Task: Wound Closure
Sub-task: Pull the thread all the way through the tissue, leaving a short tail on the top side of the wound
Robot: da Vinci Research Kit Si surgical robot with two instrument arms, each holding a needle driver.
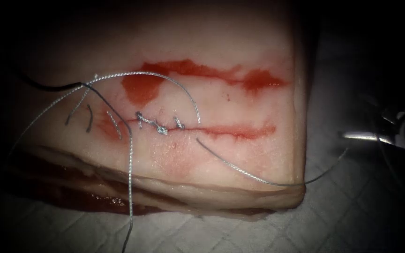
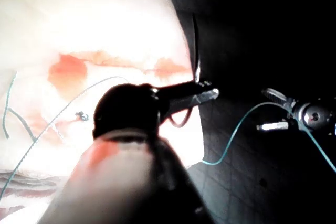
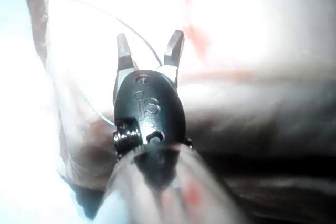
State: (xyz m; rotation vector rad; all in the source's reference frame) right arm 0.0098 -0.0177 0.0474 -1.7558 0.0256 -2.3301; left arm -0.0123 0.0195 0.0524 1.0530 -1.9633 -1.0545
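At the left of the cut [image 1: 240, 131] the work is done: a short row of stitches [image 1: 158, 124] holds the edges together, with cut ends [image 1: 89, 118] lying on the tissue [image 1: 258, 159] further left. Red fluid [image 1: 139, 89] pools above the row. From the last stitch rightward the cut lies unclosed — I judge about half the length is left.

The thread [image 1: 249, 174] arcs from the left over the stitches to the cut's middle. From there it runs down to the right, off the tissue's edge.

The left tool [image 2: 202, 94] reaches past the tissue's right edge with its jaws closed on the needle [image 2: 195, 40]. The needle is clear of the tissue, one limb rising above the jaws; where along the curve it is gripped I cannot tell.

The right tool [image 3: 150, 51] sits well right of the tissue, pointing back towards it — jaws spread apart and gripping nothing, with thread passing close by.
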